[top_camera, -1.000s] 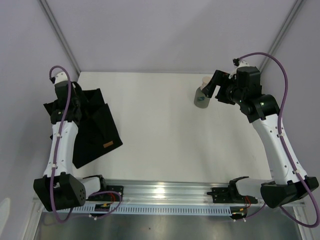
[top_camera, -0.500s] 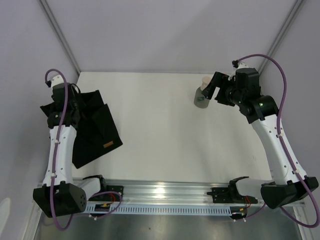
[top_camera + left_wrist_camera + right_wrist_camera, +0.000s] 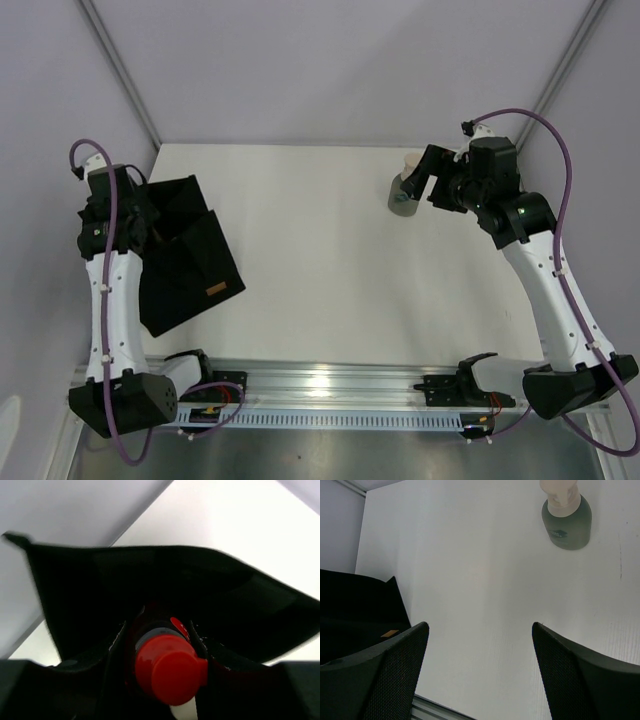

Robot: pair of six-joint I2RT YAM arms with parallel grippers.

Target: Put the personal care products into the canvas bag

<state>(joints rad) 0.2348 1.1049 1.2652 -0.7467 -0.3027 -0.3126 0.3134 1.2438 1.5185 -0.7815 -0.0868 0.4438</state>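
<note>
Left wrist: L pincer clamps red bottle; R pincer wide.

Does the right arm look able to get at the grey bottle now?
Probably yes: the right gripper is open near the grey bottle, only bare table between them, though the bottle sits off-centre of the fingers.

White table, flat. Black canvas bag lies on its left side, tan label patch facing up. Grey bottle with pale cap stands upright near the far right edge, well apart from the bag.
</note>
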